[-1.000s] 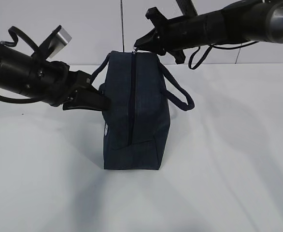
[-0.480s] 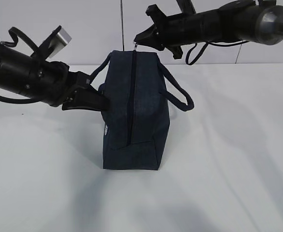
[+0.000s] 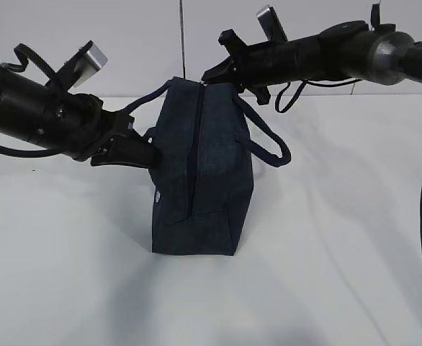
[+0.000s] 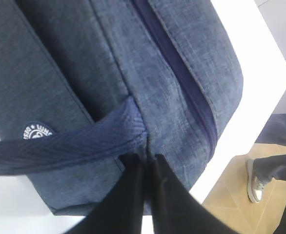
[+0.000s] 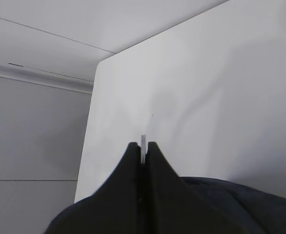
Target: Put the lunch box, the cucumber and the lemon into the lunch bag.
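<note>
The dark navy lunch bag (image 3: 211, 180) stands on end on the white table (image 3: 340, 238), its zipper (image 3: 194, 151) running down the side that faces the exterior view. My left gripper (image 3: 152, 153) is shut on the bag's fabric at the base of the left handle (image 4: 60, 146); its fingertips (image 4: 146, 157) pinch a fold beside the zipper (image 4: 182, 83). A white round logo (image 4: 37, 130) shows on the bag (image 4: 84, 63). My right gripper (image 3: 206, 74) is shut at the bag's top on the metal zipper pull (image 5: 143, 142), which sticks out between its tips (image 5: 143, 145). Lunch box, cucumber and lemon are out of view.
The right handle (image 3: 268, 137) loops out to the bag's right. A wall (image 3: 124, 36) stands close behind the table. The table's edge (image 4: 260, 87) passes near the bag, with a person's legs and shoe (image 4: 260, 180) on the floor beyond it.
The right arm swung so its wrist sits further left and lower, the tips staying at the bag's top. The left handle rose and the bag's top shifted slightly. The left gripper kept its pinch.
</note>
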Controlling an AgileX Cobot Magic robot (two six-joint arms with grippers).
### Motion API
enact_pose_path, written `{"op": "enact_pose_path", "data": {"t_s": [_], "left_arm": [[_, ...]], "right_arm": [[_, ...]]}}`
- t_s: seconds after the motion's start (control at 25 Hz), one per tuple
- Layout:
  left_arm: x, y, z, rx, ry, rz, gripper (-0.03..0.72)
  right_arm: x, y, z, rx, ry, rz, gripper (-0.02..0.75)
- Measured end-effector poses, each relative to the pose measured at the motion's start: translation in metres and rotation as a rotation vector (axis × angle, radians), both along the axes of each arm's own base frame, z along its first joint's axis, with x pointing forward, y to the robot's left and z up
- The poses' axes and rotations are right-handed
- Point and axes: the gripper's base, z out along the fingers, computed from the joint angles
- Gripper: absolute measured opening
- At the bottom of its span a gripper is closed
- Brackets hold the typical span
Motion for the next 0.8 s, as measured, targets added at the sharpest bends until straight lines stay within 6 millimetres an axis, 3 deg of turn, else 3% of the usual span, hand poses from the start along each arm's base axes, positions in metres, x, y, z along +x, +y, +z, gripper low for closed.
{"op": "enact_pose_path", "data": {"t_s": [0.24,0.4,0.8], "left_arm": [[0.002,0.001,-0.001,0.012,-0.014,0.018,-0.009],[0.007,0.004,-0.002,0.047,-0.05,0.061,-0.009],[0.035,0.028,-0.002,0.202,-0.245,0.349,-0.01]], "right_arm": [[0.002,-0.01,-0.014,0.012,0.048,0.032,0.001],[0.002,-0.018,-0.011,-0.015,0.035,0.086,0.001],[0.004,-0.039,0.036,-0.196,-0.11,0.207,0.001]]}}
